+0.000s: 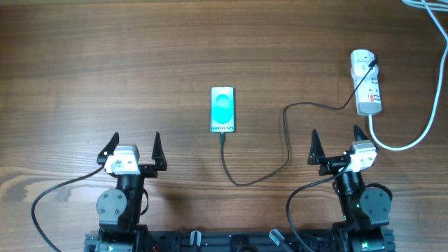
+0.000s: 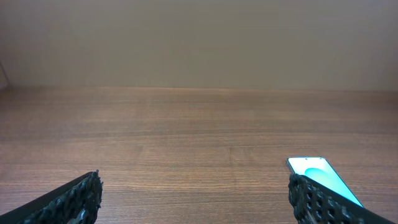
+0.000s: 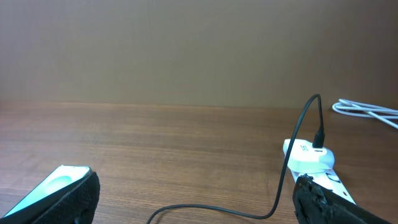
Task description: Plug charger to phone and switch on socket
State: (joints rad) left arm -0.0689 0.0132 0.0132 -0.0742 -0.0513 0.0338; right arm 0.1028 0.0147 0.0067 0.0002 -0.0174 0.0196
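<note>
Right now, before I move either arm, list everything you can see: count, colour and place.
phone: one, cyan-blue screen with a white strip, flat at table centre.
charger cable: one, thin and black, loops from the phone's near end to the power strip's far end.
power strip: one, white with red markings, far right side.
white cord: one, thick, runs from the strip's near end, curves right, then goes off the far right corner.
table: one, brown wood, under everything.
left end effector: one, black fingers, open and empty, near left.
right end effector: one, black fingers, open and empty, near right.
</note>
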